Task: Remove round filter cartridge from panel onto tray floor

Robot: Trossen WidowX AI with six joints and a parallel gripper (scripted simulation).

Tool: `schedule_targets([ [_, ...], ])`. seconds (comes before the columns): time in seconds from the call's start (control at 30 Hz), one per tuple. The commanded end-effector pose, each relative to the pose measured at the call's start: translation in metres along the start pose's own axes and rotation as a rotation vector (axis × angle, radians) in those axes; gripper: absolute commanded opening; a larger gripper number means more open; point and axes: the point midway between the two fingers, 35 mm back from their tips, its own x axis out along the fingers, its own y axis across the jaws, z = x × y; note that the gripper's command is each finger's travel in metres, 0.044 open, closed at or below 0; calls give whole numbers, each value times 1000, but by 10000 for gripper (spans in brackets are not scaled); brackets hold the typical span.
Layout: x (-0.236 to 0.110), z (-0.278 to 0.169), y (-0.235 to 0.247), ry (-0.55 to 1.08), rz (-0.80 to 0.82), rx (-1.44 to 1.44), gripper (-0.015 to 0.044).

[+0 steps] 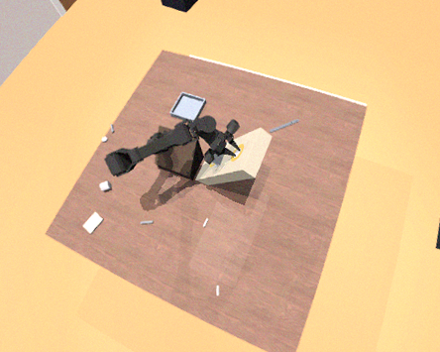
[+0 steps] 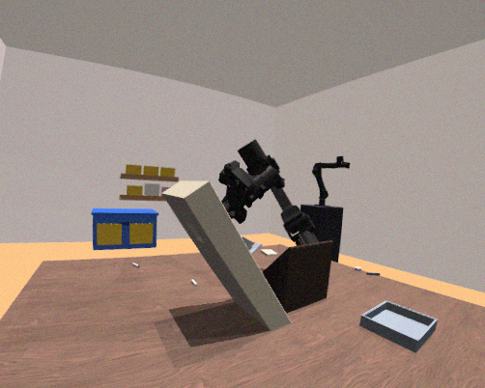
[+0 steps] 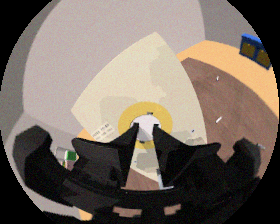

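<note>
The beige service panel (image 1: 253, 147) (image 2: 227, 251) (image 3: 144, 66) leans as a tilted slab on the wooden mat. The round filter cartridge (image 1: 237, 152) (image 3: 129, 117), ringed in yellow with a pale face, sits in the panel's face. My gripper (image 1: 228, 157) (image 2: 240, 216) (image 3: 145, 127) points at the cartridge's centre with its fingertips right at its face. The fingers stand narrowly apart and the pale face shows between them. I cannot tell if the tips are in the slots. The grey-blue tray (image 1: 177, 104) (image 2: 386, 332) lies on the mat behind the arm, with nothing in it.
A dark box (image 1: 183, 159) (image 2: 301, 275) stands against the panel's lower edge under my arm. Small white blocks (image 1: 92, 222) (image 1: 105, 186) and a grey rod (image 1: 283, 125) lie scattered on the mat. A blue cabinet (image 2: 125, 228) and a second arm on a stand (image 2: 325, 217) are further off.
</note>
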Motion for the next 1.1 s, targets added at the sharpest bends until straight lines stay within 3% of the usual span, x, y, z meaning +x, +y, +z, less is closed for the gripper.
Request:
schedule_targets([
  [0.0, 3, -1, 0, 2, 1, -4, 111],
  [0.9, 10, -1, 0, 2, 1, -4, 111],
  [1.07, 5, 0, 1, -6, 1, -9, 76],
])
